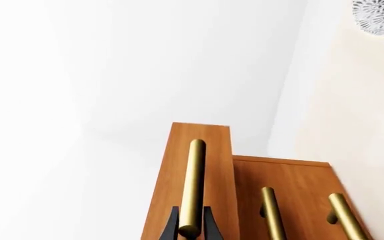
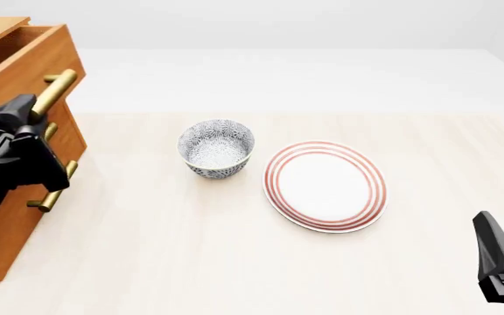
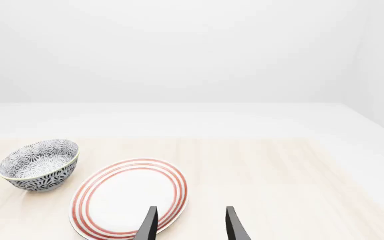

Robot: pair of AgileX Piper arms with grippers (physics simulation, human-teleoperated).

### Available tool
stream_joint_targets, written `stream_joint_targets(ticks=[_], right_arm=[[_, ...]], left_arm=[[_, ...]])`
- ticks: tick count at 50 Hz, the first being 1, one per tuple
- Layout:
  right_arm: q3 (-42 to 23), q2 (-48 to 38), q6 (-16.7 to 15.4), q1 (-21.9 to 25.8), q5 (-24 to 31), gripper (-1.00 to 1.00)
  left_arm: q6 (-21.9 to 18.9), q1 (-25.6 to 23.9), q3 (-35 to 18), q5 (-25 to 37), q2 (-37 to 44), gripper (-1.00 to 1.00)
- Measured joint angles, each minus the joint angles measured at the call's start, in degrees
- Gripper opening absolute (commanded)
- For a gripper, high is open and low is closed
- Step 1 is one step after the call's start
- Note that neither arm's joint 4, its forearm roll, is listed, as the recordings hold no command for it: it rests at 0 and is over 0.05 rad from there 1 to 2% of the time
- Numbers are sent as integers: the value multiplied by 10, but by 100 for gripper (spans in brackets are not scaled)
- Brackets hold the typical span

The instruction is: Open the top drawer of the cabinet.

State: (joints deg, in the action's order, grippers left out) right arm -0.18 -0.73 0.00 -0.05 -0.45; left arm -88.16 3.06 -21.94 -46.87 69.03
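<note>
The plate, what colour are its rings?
Red rings around a white middle on the plate, clearest in the front view.

Pale wood table [image 2: 234, 262], plain white walls, even light.

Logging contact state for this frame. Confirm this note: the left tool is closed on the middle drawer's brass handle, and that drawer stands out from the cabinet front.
One error: it is the top drawer, not the middle one. The left wrist view shows the left tool with fingers on both sides of the handle of the drawer that stands out from the cabinet front; the front view agrees.
</note>
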Motion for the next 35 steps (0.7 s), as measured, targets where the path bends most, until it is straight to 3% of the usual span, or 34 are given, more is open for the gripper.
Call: stream_joint_targets(ticks=[35], right_arm=[[0,0,0,0,0,100]], left_arm=[[-7,-60,7,-4,-6,-100]])
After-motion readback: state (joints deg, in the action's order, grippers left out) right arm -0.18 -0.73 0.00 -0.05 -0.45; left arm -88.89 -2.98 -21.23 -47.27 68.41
